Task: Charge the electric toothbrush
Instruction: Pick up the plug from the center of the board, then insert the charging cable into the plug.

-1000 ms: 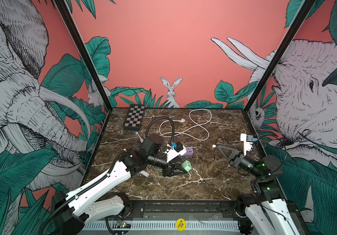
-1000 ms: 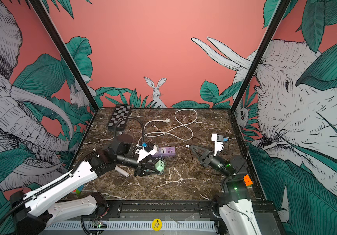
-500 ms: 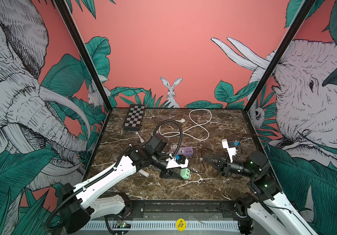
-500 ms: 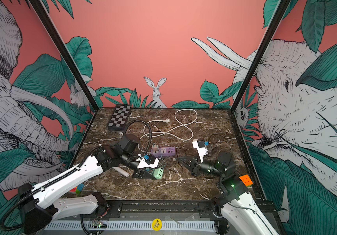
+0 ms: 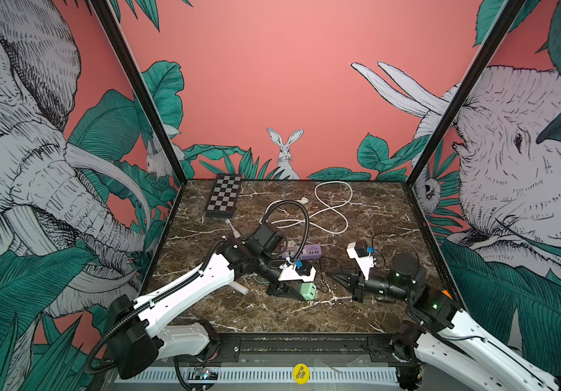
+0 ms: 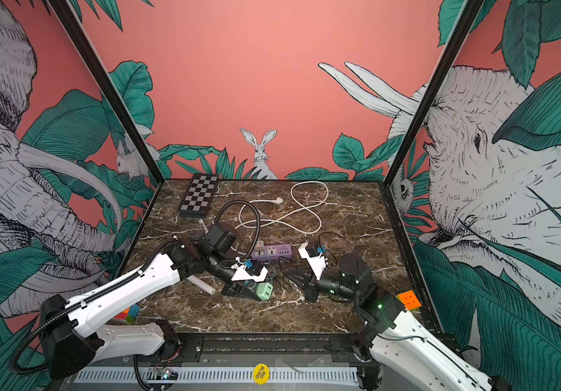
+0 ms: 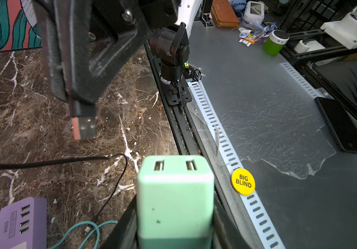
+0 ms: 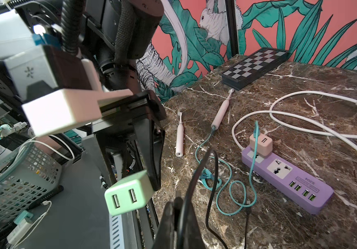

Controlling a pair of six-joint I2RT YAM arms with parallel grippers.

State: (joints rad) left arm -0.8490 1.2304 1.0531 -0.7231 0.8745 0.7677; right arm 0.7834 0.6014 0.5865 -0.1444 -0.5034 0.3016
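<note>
The left tool (image 5: 297, 291) is clamping the mint 2-port charger (image 8: 128, 197), ports turned right for plugging; the right tool (image 5: 335, 275), pinched on the black USB plug (image 7: 84, 129), is aiming there; the white electric toothbrush (image 8: 179, 138) is lying left on the tabletop (image 5: 272, 315).

A dark brown marble-patterned table (image 5: 384, 216) with white veins is seen from above. A folded chessboard (image 5: 223, 195) is laid at the far left corner. A white cord (image 5: 320, 212) is looped across the far middle and is run to a purple power strip (image 6: 272, 252) at the centre. Two toothbrushes are laid between chessboard and strip. One is a pink toothbrush (image 8: 221, 112), its head just beside the chessboard, with a teal cable (image 8: 204, 174) plugged into its base. The other is a white toothbrush (image 8: 179, 138), nearer the left edge. A thin black cable (image 7: 22, 164) is trailed over the centre. A coloured puzzle cube (image 6: 408, 299) is set by the right edge, towards the near corner.
</note>
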